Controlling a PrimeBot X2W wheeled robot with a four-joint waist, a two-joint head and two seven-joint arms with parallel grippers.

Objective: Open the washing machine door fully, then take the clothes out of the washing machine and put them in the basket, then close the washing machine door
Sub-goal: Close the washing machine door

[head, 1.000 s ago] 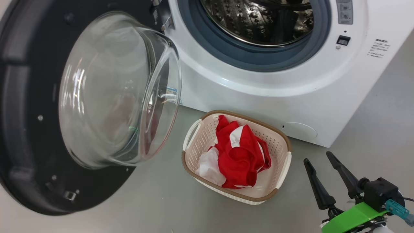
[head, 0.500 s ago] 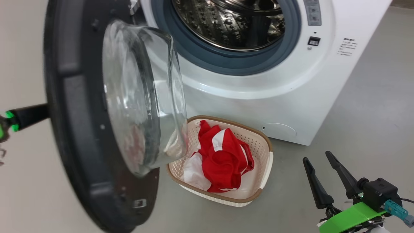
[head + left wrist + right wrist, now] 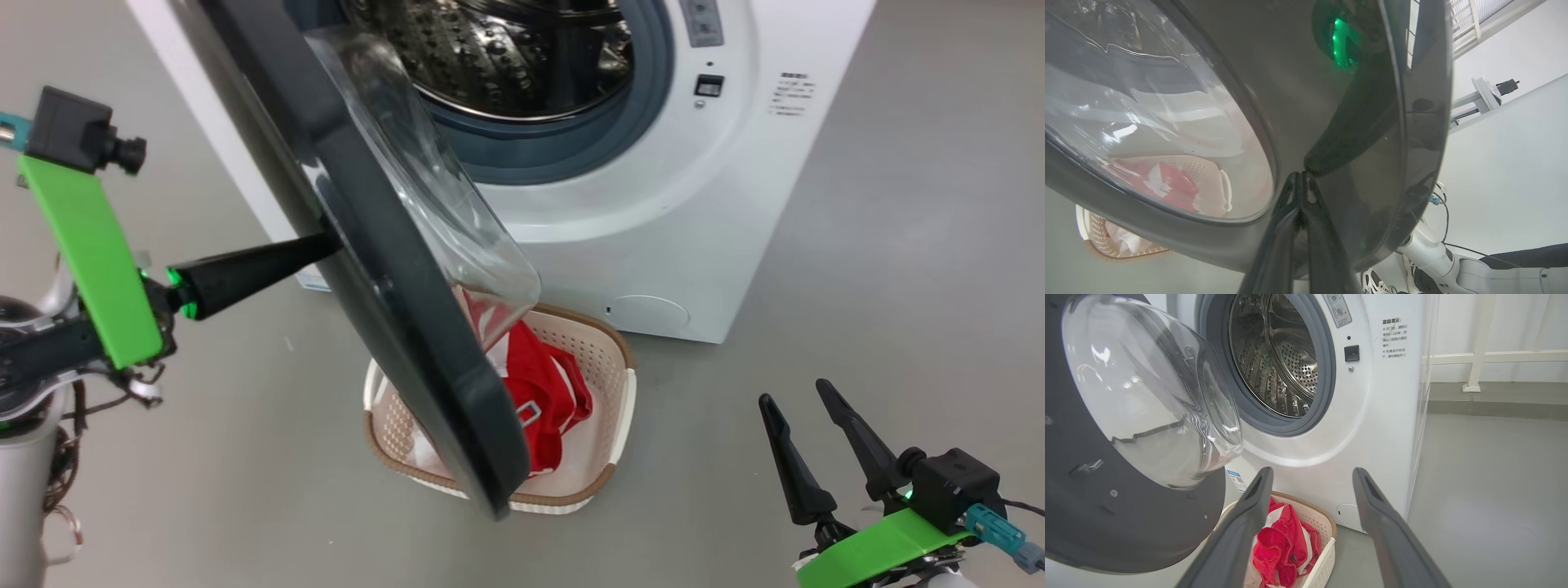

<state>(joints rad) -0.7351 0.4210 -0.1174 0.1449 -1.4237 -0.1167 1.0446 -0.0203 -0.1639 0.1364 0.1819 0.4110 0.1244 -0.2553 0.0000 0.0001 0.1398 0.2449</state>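
Grey floor [image 3: 898, 245] is seen in the head view, with the white washing machine [image 3: 653, 229] standing on it and its steel drum [image 3: 506, 57] exposed. The washing machine door [image 3: 392, 286] is swung partway out, nearly edge-on. The left gripper [image 3: 322, 242] is pressed together, its tip set against the door's black outer face. Under the door's lower edge the basket [image 3: 624, 384] is placed on the floor, with the red and white clothes [image 3: 547, 392] inside it. The right gripper [image 3: 796, 394] is held spread at the lower right, well apart from the basket, with nothing between its 2 fingers.

In the left wrist view, the joined fingertips [image 3: 1300, 181] are met by their reflection in the glossy rim; what appears to be the basket is glimpsed, distorted, through the glass.

In the right wrist view, the basket [image 3: 1327, 547] and clothes [image 3: 1282, 547] are framed between the 2 parted fingers [image 3: 1249, 514], just beside the machine's front.
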